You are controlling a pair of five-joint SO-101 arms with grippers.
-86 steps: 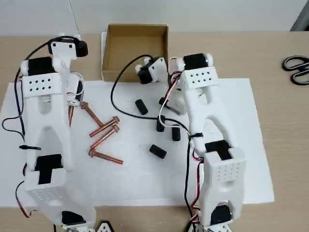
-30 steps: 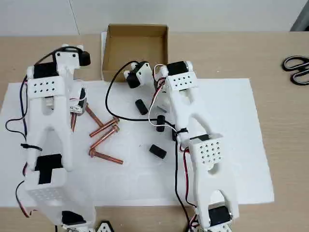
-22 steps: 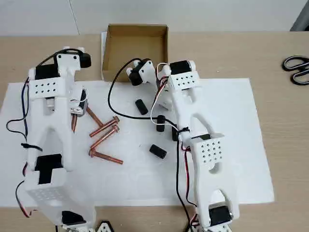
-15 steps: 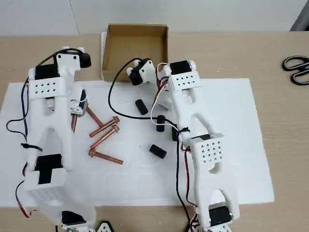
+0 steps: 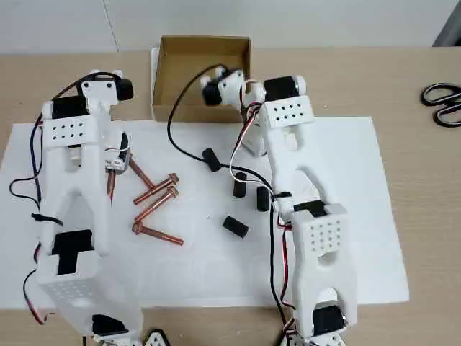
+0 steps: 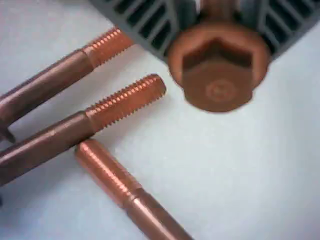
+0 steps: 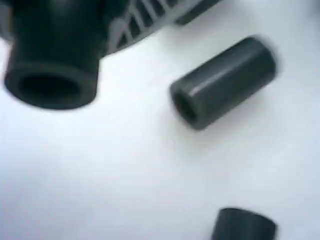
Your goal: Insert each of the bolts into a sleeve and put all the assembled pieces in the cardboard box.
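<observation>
Open run: bare white sheet [image 5: 360,180], right of centre and lower frame. Loose bolts [image 5: 155,198] clutter left-centre; four sleeves [image 5: 235,226] dot mid-frame. Upper centre, cardboard box [image 5: 180,79] walls stand. Far right edge, scissors [image 5: 443,101] on desk [image 5: 418,166].

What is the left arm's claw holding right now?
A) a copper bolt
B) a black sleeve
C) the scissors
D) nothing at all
A: in the left wrist view the copper bolt, hex head toward the camera, sits clamped in the left gripper.
</observation>
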